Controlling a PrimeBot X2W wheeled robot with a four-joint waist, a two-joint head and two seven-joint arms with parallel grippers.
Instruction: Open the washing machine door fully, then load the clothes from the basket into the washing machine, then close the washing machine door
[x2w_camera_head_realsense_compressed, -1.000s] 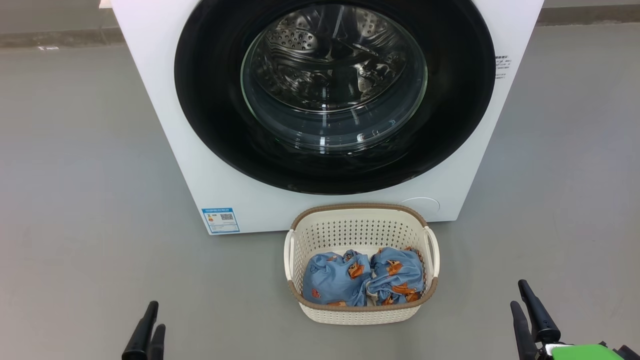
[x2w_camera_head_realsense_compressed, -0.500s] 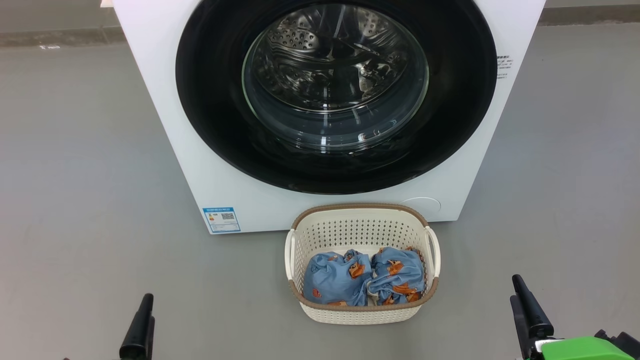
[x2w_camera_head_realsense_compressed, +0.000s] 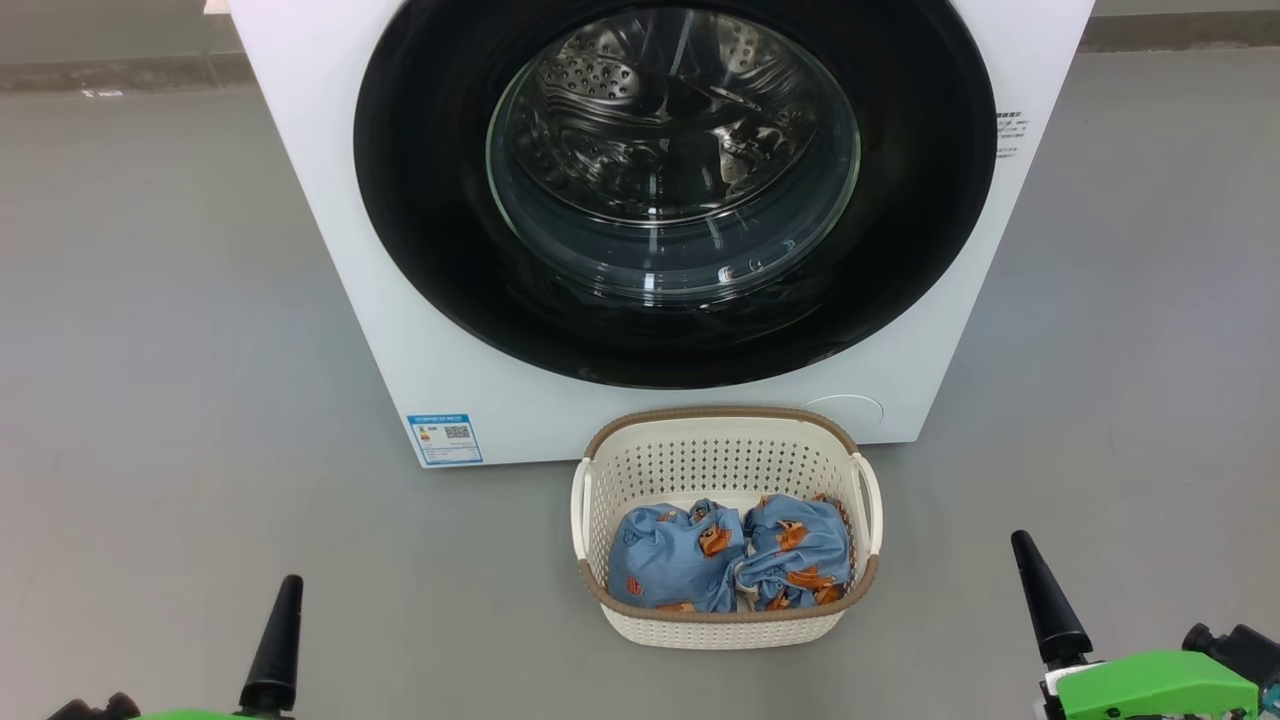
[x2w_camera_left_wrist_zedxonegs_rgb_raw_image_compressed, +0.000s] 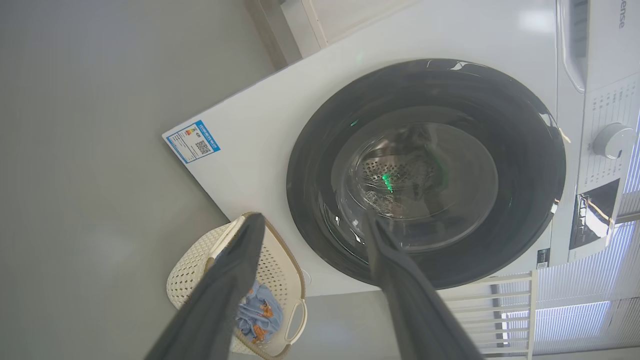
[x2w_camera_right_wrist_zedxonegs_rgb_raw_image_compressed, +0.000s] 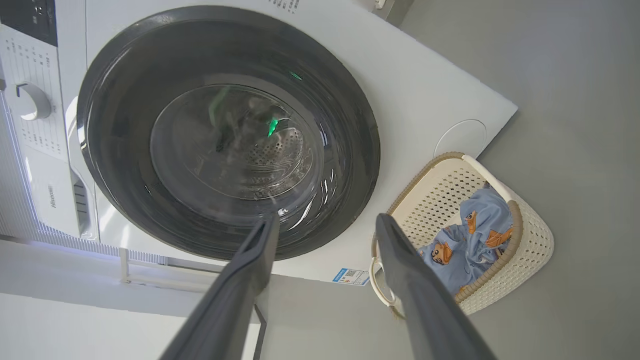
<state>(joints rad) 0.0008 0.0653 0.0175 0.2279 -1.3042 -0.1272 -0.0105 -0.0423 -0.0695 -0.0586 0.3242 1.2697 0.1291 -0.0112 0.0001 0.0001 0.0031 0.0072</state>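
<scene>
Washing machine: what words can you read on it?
"isense", start cut off: top panel.
Blue sticker: print too small to read.
Print beside the door: too small.
Markings by the knob: too small.

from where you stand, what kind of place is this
Probably a laundry area: a white front-loading washing machine stands on a plain grey floor, with a basket of clothes right in front of it.

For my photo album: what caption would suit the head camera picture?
The washing machine door shut, clothes in the basket before it, left gripper and right gripper low at the corners.
</scene>
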